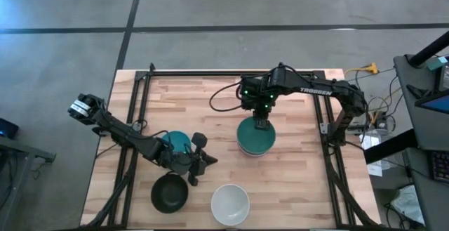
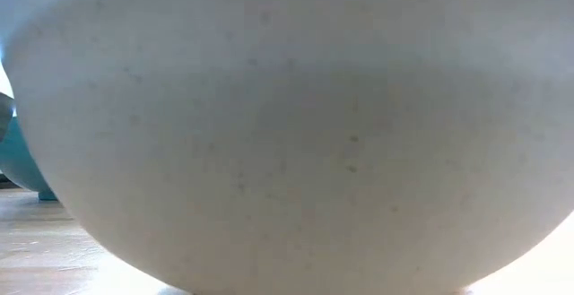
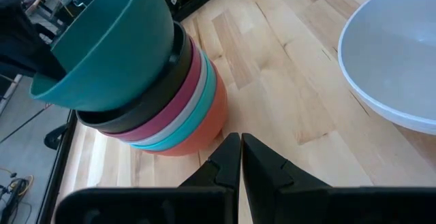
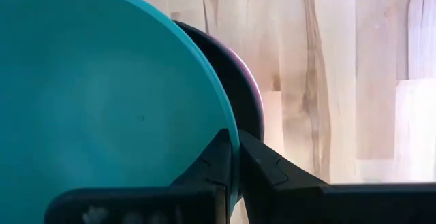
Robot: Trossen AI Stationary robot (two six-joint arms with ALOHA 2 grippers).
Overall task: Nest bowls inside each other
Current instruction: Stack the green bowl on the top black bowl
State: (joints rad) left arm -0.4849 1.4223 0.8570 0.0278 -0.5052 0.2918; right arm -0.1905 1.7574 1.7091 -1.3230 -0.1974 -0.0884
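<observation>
Two grippers are at work on the wooden table (image 1: 295, 168). At the centre of the high view, the right gripper (image 1: 261, 124) pinches the rim of a round teal plastic bowl (image 1: 254, 135), tilted on the stack of nested plastic bowls (image 3: 167, 118). The left gripper (image 1: 197, 162), lower left, is closed and holds nothing, above the black bowl (image 1: 169, 193). A white bowl (image 1: 230, 204) stands at the bottom centre.

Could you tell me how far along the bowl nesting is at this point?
Done: a stack of red, light blue, white, magenta and black bowls sits nested mid-table. In hand: the right gripper is shut on the rim of the teal bowl, tilted on top of that stack. Left: the black bowl, white bowl and another teal-blue bowl beside the shut, empty left gripper.
</observation>
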